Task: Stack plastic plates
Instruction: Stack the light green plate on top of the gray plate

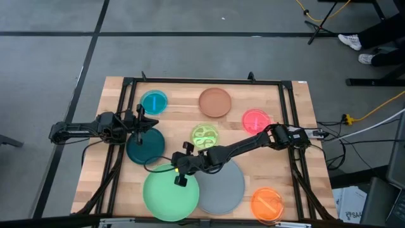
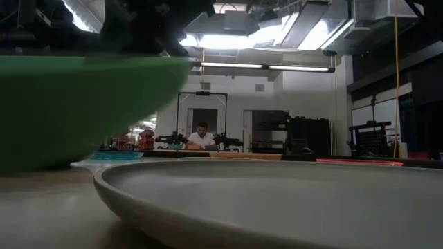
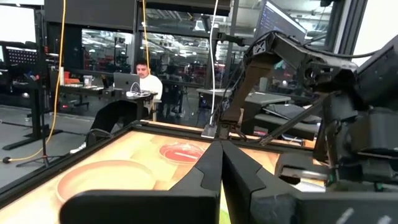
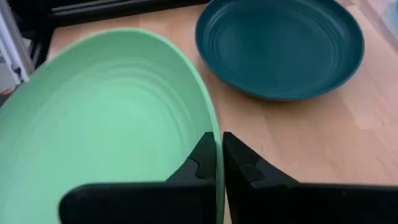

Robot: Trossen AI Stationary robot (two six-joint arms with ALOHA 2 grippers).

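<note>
The right gripper (image 1: 178, 171) is shown with its jaws clamped on the rim of the mint green plate (image 1: 169, 191), one finger above and one below the edge, as the right wrist view makes plain (image 4: 217, 165). The grasp point lies on the plate's rim facing the worktop's centre. The plate sits at the near edge of the worktop, left of centre, and appears raised on the gripped side, though contact with the wood is not resolved from the low view.

The grey plate (image 1: 221, 185) lies just beside the green one, toward the near right, their rims overlapping or touching as seen from above. The coming move is judged to turn on this relation: the stacking target is immediately to the right of the jaws, and the right arm is the nearer.

The left gripper (image 1: 142, 125) hangs over the far edge of the dark teal plate (image 1: 145, 146), fingers pressed together on nothing.

Eight plates are counted, one of each: mint green, grey, dark teal, brown (image 1: 215, 102), cyan (image 1: 154, 102), lime-patterned (image 1: 205, 135), pink (image 1: 255, 120), orange (image 1: 267, 204).
</note>
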